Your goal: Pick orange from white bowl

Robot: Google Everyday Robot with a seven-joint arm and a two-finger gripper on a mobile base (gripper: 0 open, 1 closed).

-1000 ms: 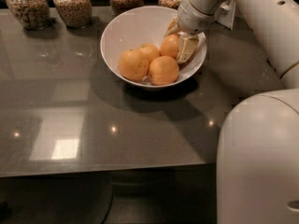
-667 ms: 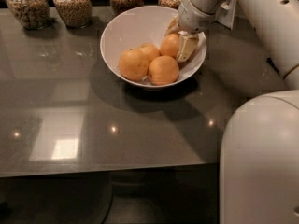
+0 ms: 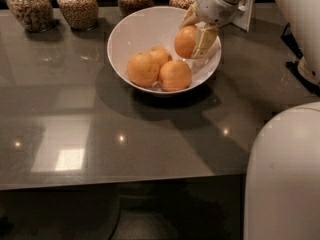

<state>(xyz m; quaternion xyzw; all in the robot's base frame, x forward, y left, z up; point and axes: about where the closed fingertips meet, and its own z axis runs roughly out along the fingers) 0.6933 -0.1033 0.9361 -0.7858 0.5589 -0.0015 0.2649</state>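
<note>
Claw [image 3: 194, 40] pinches the orange [image 3: 184, 42] just inside the white bowl's [image 3: 131, 31] rim, three other oranges [image 3: 159, 70] down-left of it, so I'd say lifting is in hand and next needs a straight rise clear.

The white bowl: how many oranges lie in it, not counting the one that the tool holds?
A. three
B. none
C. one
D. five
A: three oranges rest together on the bottom of the white bowl, while the tool, over the right side of the bowl, is shut on the orange.
</note>
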